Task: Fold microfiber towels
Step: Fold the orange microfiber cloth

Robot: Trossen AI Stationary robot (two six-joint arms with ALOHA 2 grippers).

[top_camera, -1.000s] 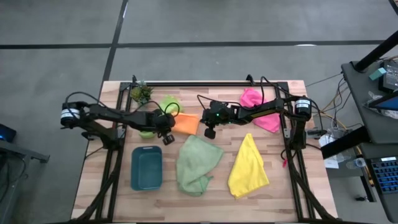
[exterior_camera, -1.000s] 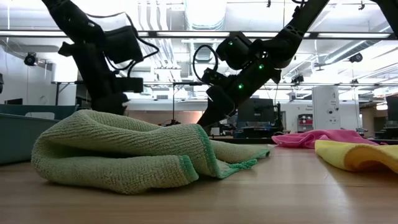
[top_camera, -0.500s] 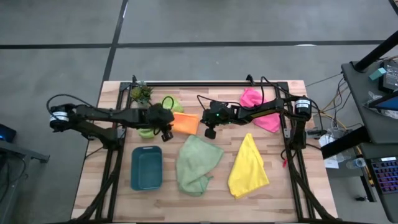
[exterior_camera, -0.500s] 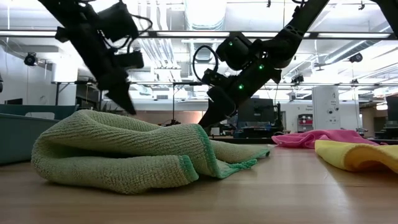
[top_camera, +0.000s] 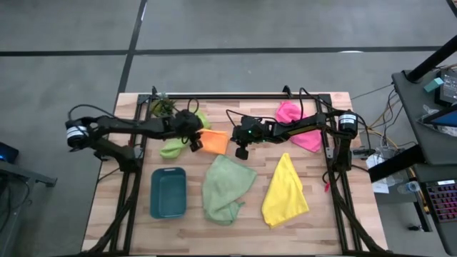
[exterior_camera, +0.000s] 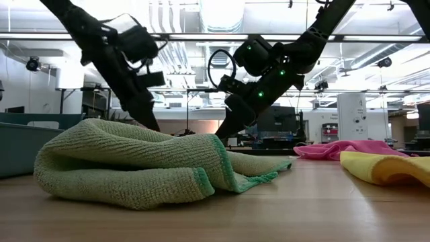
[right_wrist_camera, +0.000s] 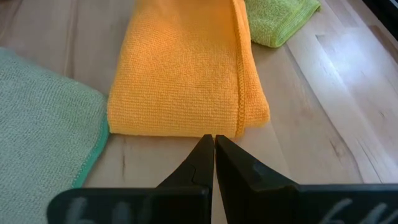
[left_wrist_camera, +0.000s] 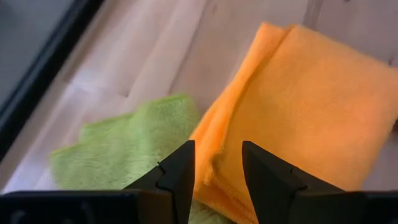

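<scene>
An orange towel, folded into a flat pad, lies at the table's middle. My left gripper is open over its left edge, above where a lime green towel lies crumpled beside it. My right gripper is shut, its tips at the pad's right edge. A pale sage green towel lies bunched nearer the front, a yellow towel to its right, and a pink towel at the far right. My right gripper's shut tips come slanting down from the table's right side to the folded edge of the orange towel. I cannot tell whether they touch the cloth or only stand beside it on the wood.
A teal tray stands at the front left and a small potted plant at the far left corner. Black frame rails run along both sides and the back. Bare wood shows at the front right.
My left gripper has swung from the near-left corner of the orange towel toward the table's far edge and a little up, turning as it went; it now stands over the towel's left edge. The orange towel has stayed flat.
</scene>
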